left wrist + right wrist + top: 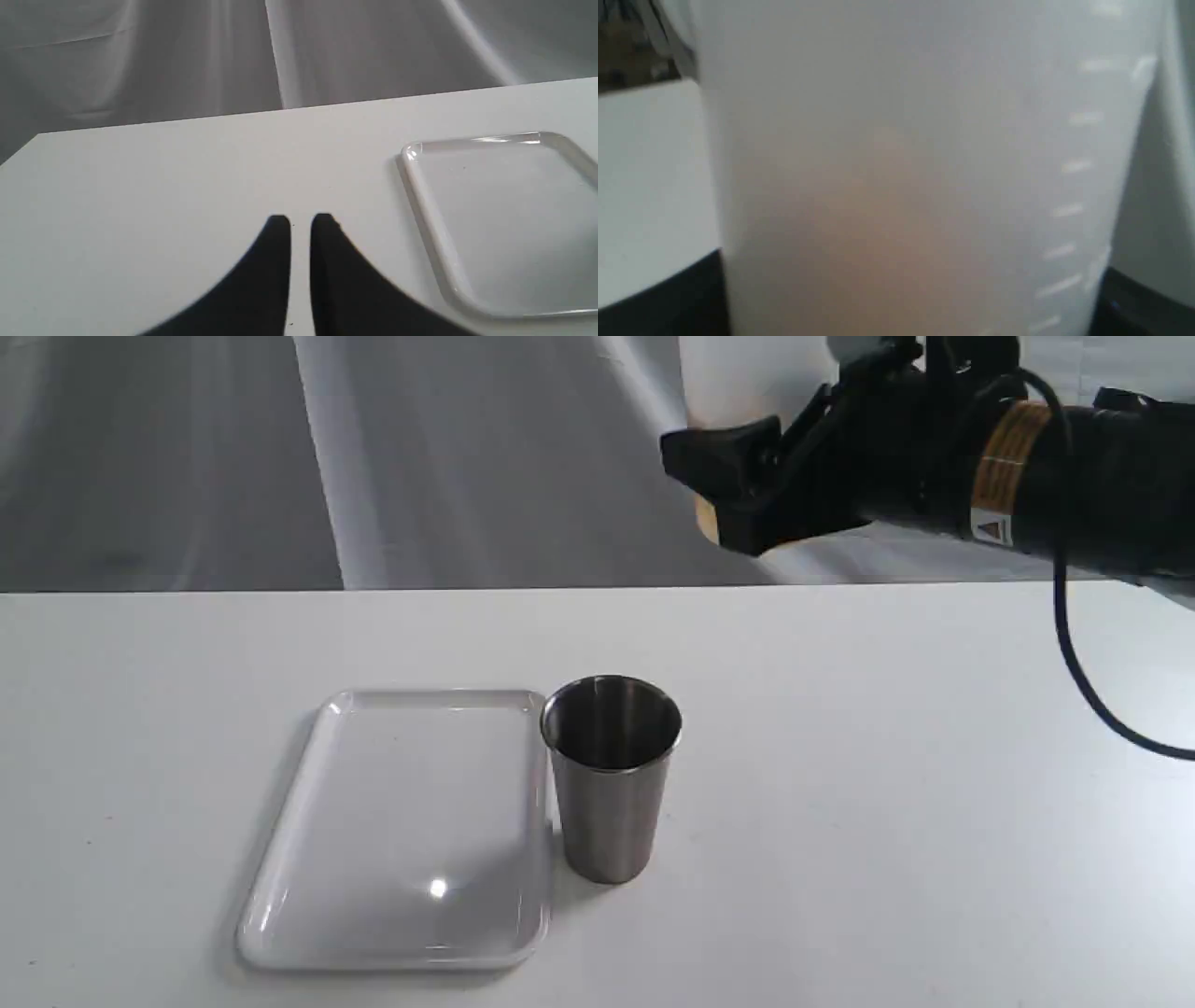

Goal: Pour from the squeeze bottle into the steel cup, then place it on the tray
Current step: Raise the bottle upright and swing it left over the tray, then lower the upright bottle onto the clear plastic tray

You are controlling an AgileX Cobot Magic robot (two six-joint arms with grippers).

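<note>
Right jaws: the right gripper [730, 497] is clamped on the squeeze bottle [896, 140]. In the right wrist view its black fingers [668, 298] sit one on each side of the bottle's body.
Bottle, close up: a translucent whitish wall with raised graduation marks down one side. An amber tint shows through the lower part. It fills the right wrist view and is blurred.
Bottle's place: held in the air well above the table [887, 756], behind the steel cup [611, 784] and to its right in the exterior view. A strip of amber shows just under the near finger. The top runs out of the frame, and the tilt cannot be told.
Right arm: the black arm [1102, 485] comes in from the right edge. It carries an orange-banded label, and a black cable [1074, 653] loops down from it.
Left jaws: the left gripper [301, 224] has its fingers drawn almost together, with only a thin slit between them and nothing in it. It hangs over bare table.
Cup: upright on the table with its mouth up and a dark inside. It stands just beside the right edge of the tray [308, 784], along its nearer half. Whether they touch cannot be told.
Tray: flat on the table and glossy, with a light's reflection on its floor. In the left wrist view it lies near the left gripper but apart from it.
Backdrop: grey-white draped cloth [467, 457] behind the table.
</note>
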